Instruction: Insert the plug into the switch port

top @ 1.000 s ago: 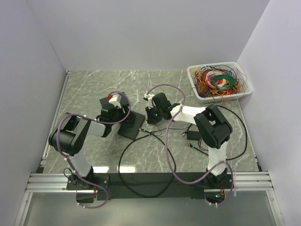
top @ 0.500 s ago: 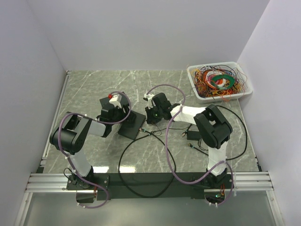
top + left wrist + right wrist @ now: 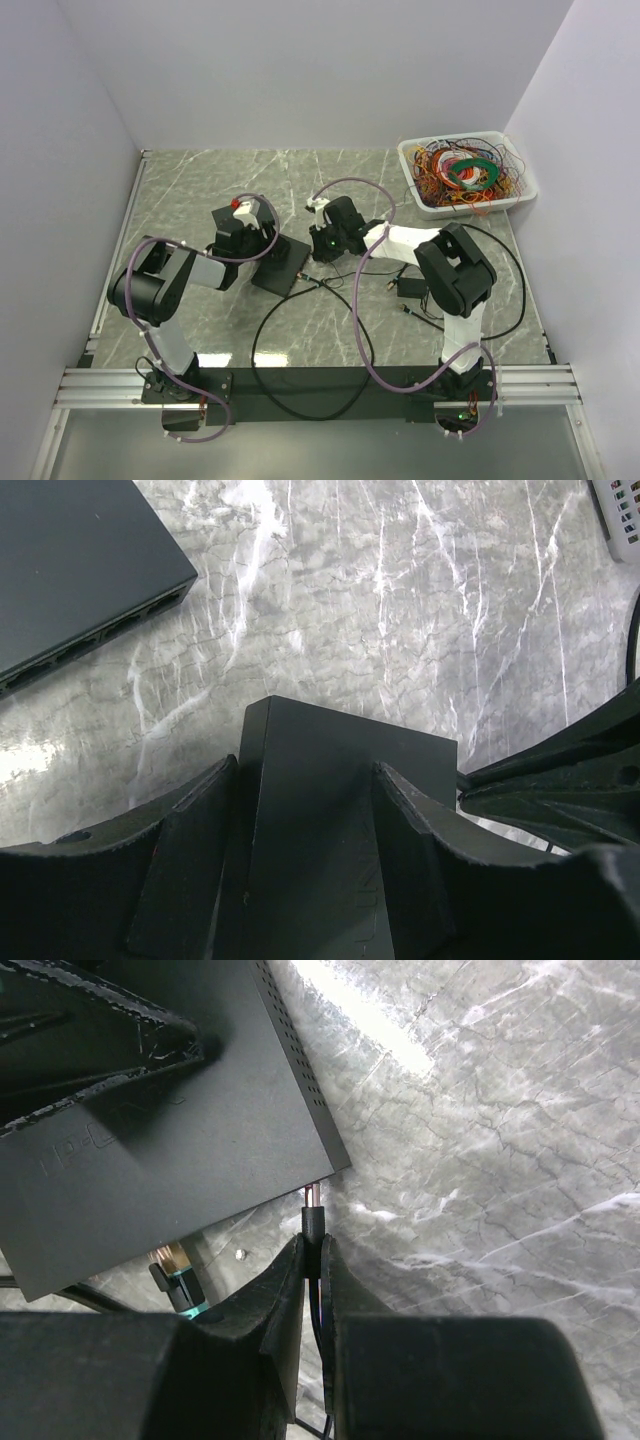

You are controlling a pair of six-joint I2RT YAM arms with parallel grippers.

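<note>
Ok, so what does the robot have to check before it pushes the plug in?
1. Plug held tight: ok. The right gripper is pinched shut on it.
2. Switch held steady: ok. The left gripper has one finger at its edge and one over its top.
3. Plug in yet: not ok. Its metal tip is outside, by the switch's corner.
4. Tip lined up with the port: cannot tell. No port shows on that edge.
5. Cable loose: ok. It lies slack on the table.
</note>
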